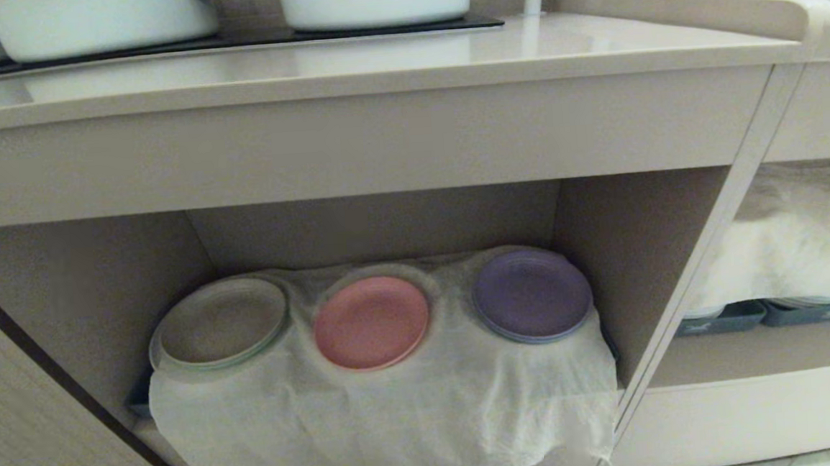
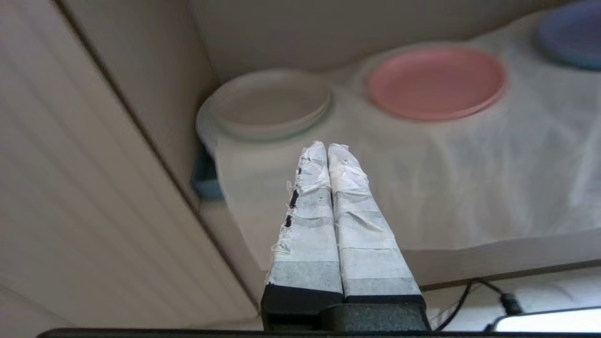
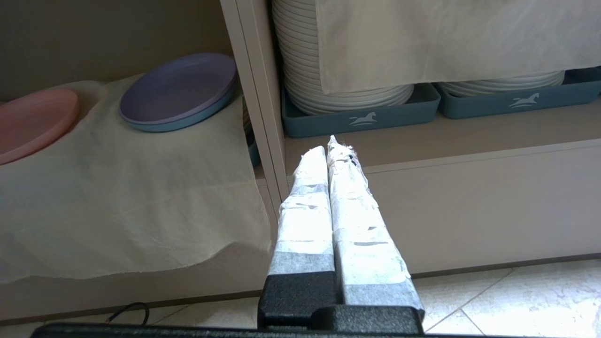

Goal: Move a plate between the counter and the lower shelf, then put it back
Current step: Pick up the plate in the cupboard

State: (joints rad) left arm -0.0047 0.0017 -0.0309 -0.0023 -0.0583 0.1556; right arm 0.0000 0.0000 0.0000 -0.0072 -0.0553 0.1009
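No readable text — only white horse emblems on trays (image 3: 361,119).

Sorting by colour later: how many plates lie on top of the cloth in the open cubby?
5: the beige plate on a pale green one at the left, the pink plate in the middle, the purple plate on a blue one at the right. More may lie under the cloth.

Lighting: soft, diffuse daylight; pale sheen and faint reflections on the counter (image 1: 376,62), the lower shelf (image 1: 379,228) recess dim toward its back wall. Focus: left gripper (image 2: 327,146) sharp on its taped fingers, the plate (image 2: 435,82) beyond it slightly soft. Exposure: floor tiles (image 3: 516,300) beneath the right gripper (image 3: 326,145) bright, nearly washed out.
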